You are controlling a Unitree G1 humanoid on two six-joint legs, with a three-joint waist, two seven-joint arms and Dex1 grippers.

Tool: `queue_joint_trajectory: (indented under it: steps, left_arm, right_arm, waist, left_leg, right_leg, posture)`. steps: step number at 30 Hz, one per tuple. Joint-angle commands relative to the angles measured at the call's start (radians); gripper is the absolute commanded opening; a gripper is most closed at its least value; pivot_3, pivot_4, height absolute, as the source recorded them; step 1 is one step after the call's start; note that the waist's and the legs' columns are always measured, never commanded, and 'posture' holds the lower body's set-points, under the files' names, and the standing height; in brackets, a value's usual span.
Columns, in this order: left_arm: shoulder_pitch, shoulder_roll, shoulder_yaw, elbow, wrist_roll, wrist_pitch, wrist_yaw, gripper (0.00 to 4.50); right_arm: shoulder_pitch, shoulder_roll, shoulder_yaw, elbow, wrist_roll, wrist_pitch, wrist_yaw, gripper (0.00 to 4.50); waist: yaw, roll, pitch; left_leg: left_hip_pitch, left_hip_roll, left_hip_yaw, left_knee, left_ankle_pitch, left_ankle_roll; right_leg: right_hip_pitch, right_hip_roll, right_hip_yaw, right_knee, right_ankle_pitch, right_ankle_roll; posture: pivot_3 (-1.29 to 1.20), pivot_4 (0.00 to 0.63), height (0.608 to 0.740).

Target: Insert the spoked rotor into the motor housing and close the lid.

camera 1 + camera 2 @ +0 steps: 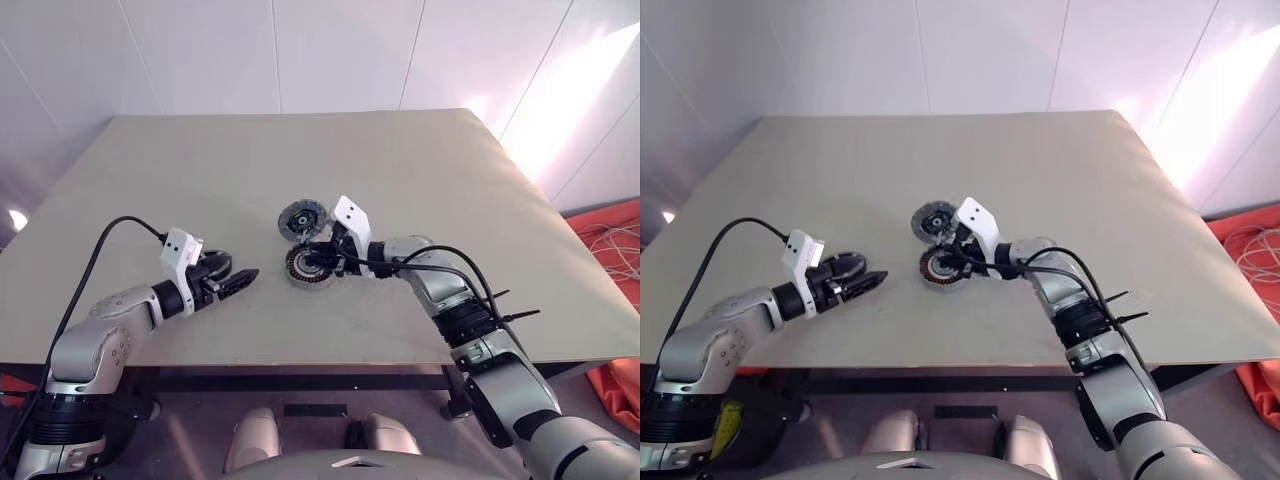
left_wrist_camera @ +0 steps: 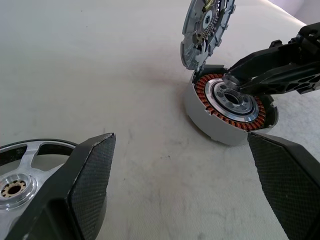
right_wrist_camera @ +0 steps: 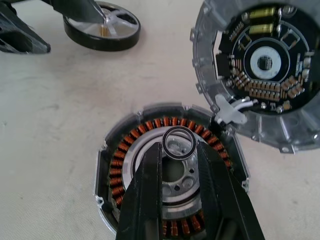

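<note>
We hold a small dark metal ring clamped in our right gripper over the round grey motor housing, table centre. Copper-wound stator looks seated already (lid hinged open at one o'clock). Left gripper gapes empty at nine o'clock. Tilted, the ring could jam.

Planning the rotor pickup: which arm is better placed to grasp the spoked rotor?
Left. Its open end effector sits right at the spoked rotor, while the right end effector is shut on a small ring over the motor housing.
</note>
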State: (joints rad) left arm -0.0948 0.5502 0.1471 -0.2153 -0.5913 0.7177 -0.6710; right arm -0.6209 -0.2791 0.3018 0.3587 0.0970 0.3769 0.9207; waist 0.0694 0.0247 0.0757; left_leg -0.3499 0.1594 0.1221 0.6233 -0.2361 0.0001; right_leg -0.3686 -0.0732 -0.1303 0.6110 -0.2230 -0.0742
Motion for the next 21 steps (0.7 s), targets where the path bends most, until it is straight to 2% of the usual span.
queue_joint_trajectory:
  steps: [1,8,21]
  left_arm:
    - [-0.001,0.011,0.021,-0.046,-0.008,-0.004,0.004,4.5]
    - [-0.004,0.012,0.02,-0.046,-0.005,-0.006,0.006,4.5]
    - [-0.017,0.01,0.016,-0.025,0.006,-0.023,-0.005,4.5]
  right_arm:
    - [-0.016,-0.014,-0.001,-0.012,-0.013,-0.024,0.009,0.71]
    - [0.009,-0.033,0.001,-0.052,-0.017,-0.018,0.029,0.71]
    - [0.01,-0.006,0.013,-0.05,-0.02,-0.016,0.02,0.71]
  waist:
    - [0.0,0.0,0.0]
    - [0.0,0.0,0.0]
    - [0.0,0.0,0.0]
  left_leg:
    - [0.0,0.0,0.0,0.0,0.0,0.0]
    - [0.0,0.0,0.0,0.0,0.0,0.0]
    - [0.0,0.0,0.001,-0.001,0.0,0.0]
  right_leg:
    - [0.0,0.0,0.0,0.0,0.0,0.0]
    - [0.001,0.0,0.001,0.0,0.0,0.0]
    - [0.001,0.0,0.001,0.0,0.0,0.0]
  posture:
    - [0.0,0.0,0.74]
    - [0.0,0.0,0.74]
    - [0.0,0.0,0.74]
